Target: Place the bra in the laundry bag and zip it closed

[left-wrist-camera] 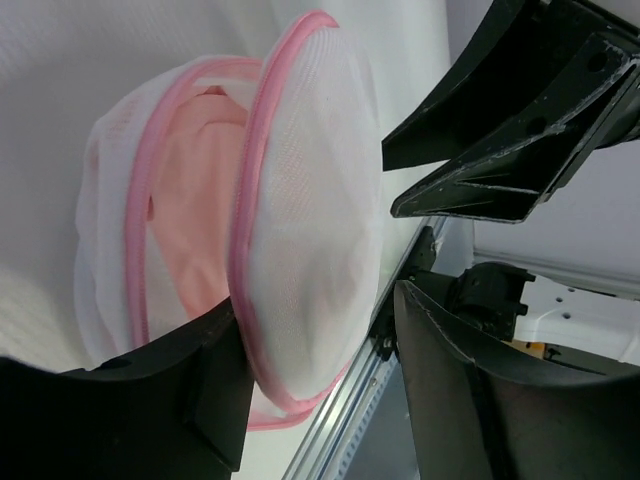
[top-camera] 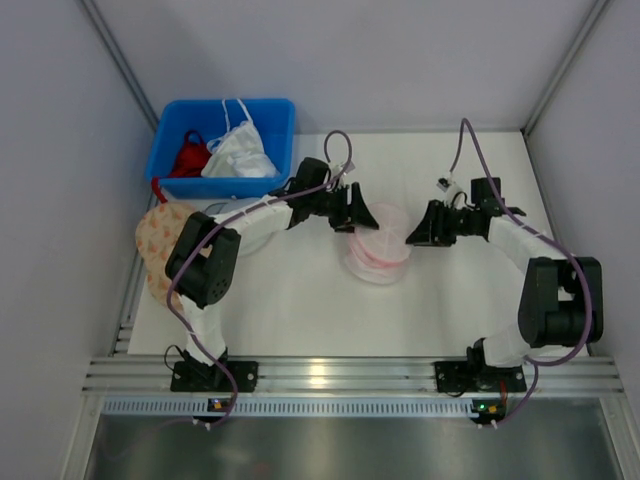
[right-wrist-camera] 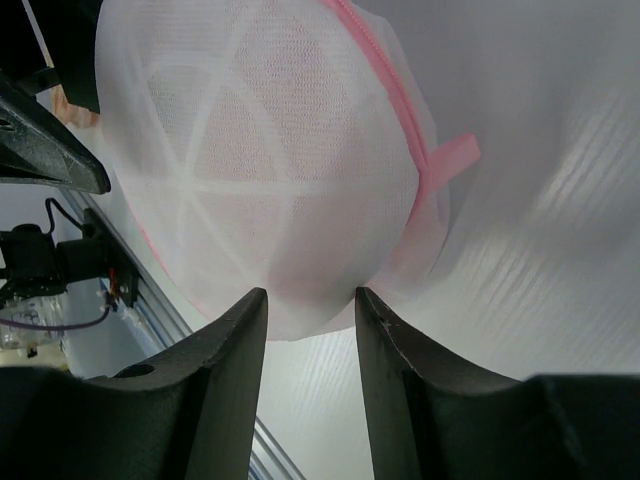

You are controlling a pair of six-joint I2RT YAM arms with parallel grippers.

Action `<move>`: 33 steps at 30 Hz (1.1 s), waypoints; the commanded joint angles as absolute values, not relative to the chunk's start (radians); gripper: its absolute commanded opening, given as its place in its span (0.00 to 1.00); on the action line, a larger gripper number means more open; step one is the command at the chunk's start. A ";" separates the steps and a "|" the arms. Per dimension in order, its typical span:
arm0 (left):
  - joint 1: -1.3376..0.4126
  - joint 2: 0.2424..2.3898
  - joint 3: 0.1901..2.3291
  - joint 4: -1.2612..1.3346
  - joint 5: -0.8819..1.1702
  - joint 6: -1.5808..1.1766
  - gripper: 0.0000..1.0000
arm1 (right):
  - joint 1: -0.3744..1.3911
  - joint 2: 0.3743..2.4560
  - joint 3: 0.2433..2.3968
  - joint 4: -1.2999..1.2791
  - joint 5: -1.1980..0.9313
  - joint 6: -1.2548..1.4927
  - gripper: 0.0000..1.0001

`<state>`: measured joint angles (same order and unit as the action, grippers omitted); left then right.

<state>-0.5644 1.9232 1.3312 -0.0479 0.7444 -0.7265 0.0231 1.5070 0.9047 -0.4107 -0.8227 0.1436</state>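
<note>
The laundry bag, a round white mesh pouch with pink rims, lies mid-table. The pale pink bra shows inside it between the two parted discs. My left gripper is at the bag's upper left edge. In the left wrist view it is open, with the upper disc's rim between its jaws. My right gripper is at the bag's right edge. It is open, with the mesh bulging just at its fingertips. A pink zip tab sticks out at the side.
A blue bin at the back left holds a red garment and a white garment. A beige patterned pouch lies at the left table edge, by a mesh disc. A metal rail runs along the front.
</note>
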 commanded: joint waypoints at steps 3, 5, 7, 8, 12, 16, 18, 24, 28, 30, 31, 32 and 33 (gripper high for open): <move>-0.569 1.884 1.325 0.106 0.801 -0.818 0.60 | 0.061 1.457 0.899 -0.354 -0.850 0.150 0.41; -0.569 1.902 1.325 0.113 0.808 -0.842 0.60 | 0.066 1.459 0.896 -0.344 -0.854 0.161 0.41; -0.569 1.917 1.315 0.152 0.833 -0.883 0.59 | 0.075 1.459 0.897 -0.334 -0.856 0.172 0.40; -0.569 1.922 1.309 0.166 0.839 -0.900 0.54 | 0.078 1.460 0.905 -0.334 -0.856 0.175 0.41; -0.557 1.927 1.238 0.339 0.946 -1.009 0.37 | 0.081 1.431 0.922 -0.367 -0.868 0.169 0.44; -0.520 1.931 1.197 0.457 1.043 -1.123 0.13 | 0.075 1.375 0.931 -0.411 -0.838 0.130 0.65; -0.500 1.939 1.160 0.550 1.080 -1.181 0.03 | 0.057 1.350 0.928 -0.425 -0.830 0.124 0.73; -0.463 1.953 1.014 1.115 1.108 -1.620 0.00 | 0.020 1.365 0.888 -0.431 -0.870 0.155 0.86; -0.462 1.960 1.000 1.254 1.101 -1.744 0.00 | 0.017 1.374 0.832 -0.295 -0.942 0.273 0.90; -0.463 1.965 0.994 1.273 1.109 -1.762 0.00 | 0.017 1.394 0.825 -0.221 -0.963 0.316 0.91; -0.463 1.967 0.991 1.301 1.112 -1.791 0.00 | 0.017 1.407 0.836 -0.207 -0.968 0.318 0.91; -0.463 1.971 0.988 1.324 1.115 -1.811 0.00 | 0.017 1.419 0.847 -0.201 -0.974 0.318 0.91; -0.463 1.974 0.980 1.342 1.121 -1.827 0.00 | 0.017 1.449 0.857 -0.190 -0.991 0.318 0.91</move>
